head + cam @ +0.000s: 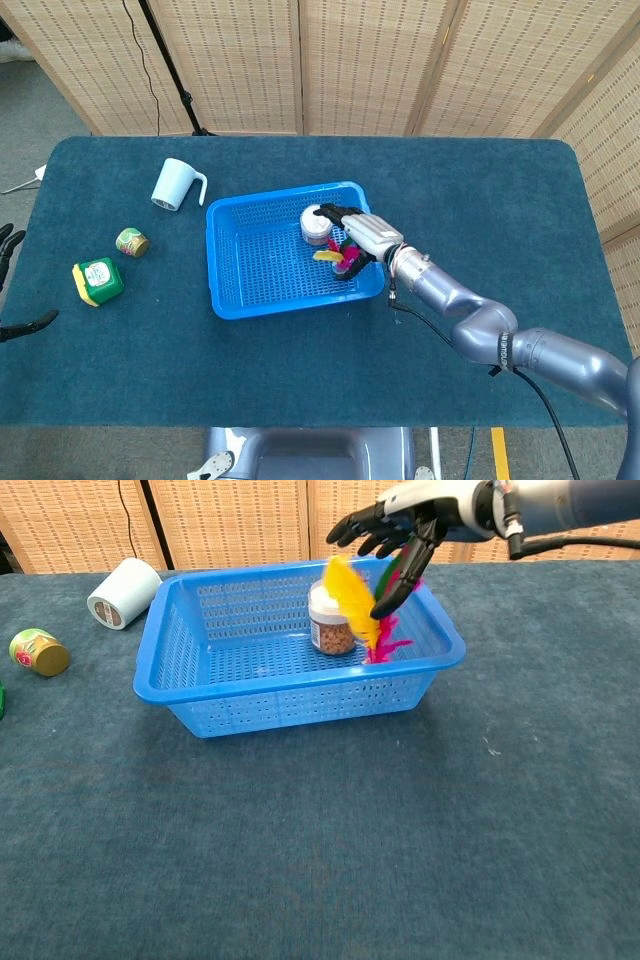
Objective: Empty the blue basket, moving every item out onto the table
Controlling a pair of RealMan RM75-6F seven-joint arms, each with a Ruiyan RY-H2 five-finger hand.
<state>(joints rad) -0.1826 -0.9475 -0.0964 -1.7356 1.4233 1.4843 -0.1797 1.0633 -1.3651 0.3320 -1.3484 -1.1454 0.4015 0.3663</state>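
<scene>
The blue basket [214, 262] [152, 672] stands mid-table. Inside it are a white-lidded jar [314, 221] [331, 622] of brown bits and a bunch of yellow, pink and green feathers [343, 258] [351, 592]. My right hand [366, 233] [410, 522] reaches over the basket's right part with its fingers spread above the jar and feathers. Its thumb hangs down against the feathers, and the yellow one leans left. Nothing is plainly gripped. Only the fingertips of my left hand [28, 323] show, spread at the table's far left edge.
A white mug [172, 185] [122, 580] lies on its side left of the basket. Nearer the left edge sit a small green and yellow can [131, 241] [38, 651] and a green box [98, 281]. Wicker screens stand behind the table.
</scene>
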